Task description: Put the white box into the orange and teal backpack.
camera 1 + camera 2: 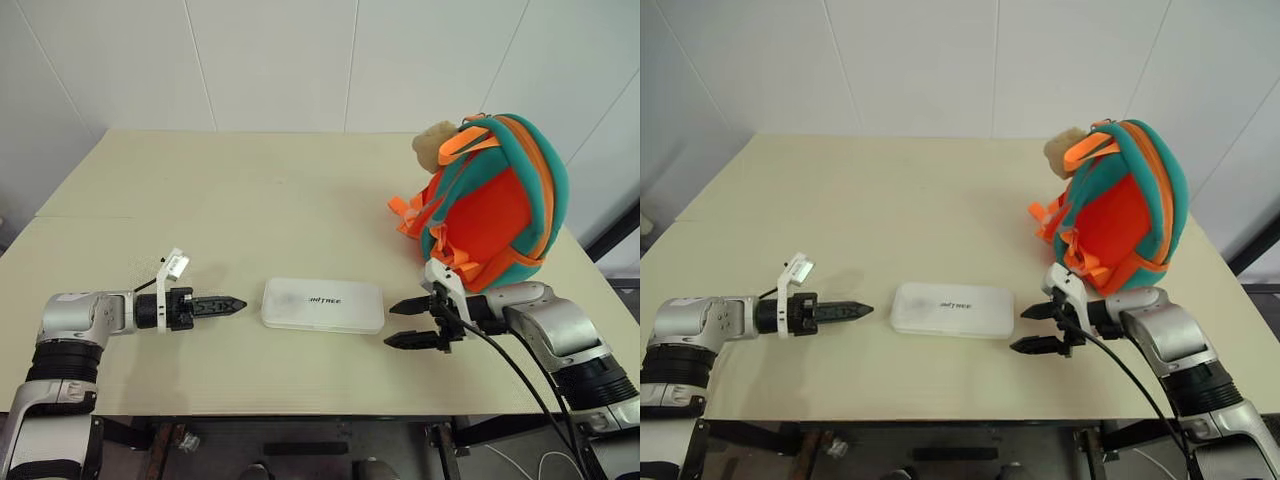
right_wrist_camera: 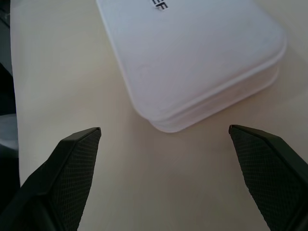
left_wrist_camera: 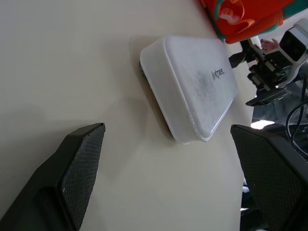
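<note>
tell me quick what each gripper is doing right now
left gripper: open, holding nothing, beside the white box
right gripper: open, holding nothing

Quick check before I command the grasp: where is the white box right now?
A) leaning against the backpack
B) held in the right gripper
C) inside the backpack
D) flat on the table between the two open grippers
D: the white box lies flat on the table, untouched, between the open left gripper and open right gripper, apart from the orange and teal backpack.
</note>
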`<action>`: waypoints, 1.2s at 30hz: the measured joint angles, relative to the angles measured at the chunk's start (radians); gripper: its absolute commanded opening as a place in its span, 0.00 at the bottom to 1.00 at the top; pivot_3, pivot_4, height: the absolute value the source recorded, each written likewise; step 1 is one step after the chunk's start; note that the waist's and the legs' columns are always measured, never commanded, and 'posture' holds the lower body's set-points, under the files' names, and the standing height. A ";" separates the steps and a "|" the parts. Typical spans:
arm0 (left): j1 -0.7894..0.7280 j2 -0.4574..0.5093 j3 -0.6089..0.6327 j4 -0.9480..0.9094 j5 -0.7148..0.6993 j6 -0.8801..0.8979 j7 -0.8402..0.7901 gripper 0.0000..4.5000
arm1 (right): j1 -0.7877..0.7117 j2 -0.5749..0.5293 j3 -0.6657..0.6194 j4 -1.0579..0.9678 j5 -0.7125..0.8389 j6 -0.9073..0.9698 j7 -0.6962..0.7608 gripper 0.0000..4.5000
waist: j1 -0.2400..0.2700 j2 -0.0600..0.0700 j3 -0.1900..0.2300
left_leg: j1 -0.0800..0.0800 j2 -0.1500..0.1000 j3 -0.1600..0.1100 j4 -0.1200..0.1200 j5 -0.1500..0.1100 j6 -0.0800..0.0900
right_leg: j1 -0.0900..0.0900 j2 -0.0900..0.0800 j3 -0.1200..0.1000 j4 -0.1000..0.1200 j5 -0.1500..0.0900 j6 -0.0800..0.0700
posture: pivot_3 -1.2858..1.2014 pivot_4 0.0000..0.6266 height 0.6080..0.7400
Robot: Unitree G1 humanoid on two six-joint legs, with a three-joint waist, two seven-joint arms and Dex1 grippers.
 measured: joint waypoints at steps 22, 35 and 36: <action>-0.097 -0.142 -0.023 0.031 -0.087 0.280 0.055 1.00 | -0.011 0.136 0.009 0.076 -0.110 -0.195 -0.042 1.00 | 0.016 0.000 0.000 | 0.000 0.000 0.000 0.002 0.000 0.000 | 0.001 0.000 0.000 0.000 0.000 0.001 | 0.52 0.24 1.00; -0.103 -0.197 -0.025 0.069 -0.099 0.285 0.087 0.66 | 0.019 0.149 0.001 0.049 -0.109 -0.215 -0.080 1.00 | 0.021 0.000 0.000 | 0.000 0.000 0.000 0.002 0.000 0.000 | 0.001 0.000 0.000 0.000 0.000 0.001 | 0.52 0.24 1.00; -0.102 -0.200 -0.028 0.074 -0.099 0.288 0.087 0.59 | 0.023 0.149 0.001 0.048 -0.110 -0.218 -0.081 1.00 | 0.021 0.000 0.000 | 0.000 0.000 0.000 0.002 0.000 -0.001 | 0.001 0.000 0.000 0.000 0.000 0.001 | 0.52 0.24 1.00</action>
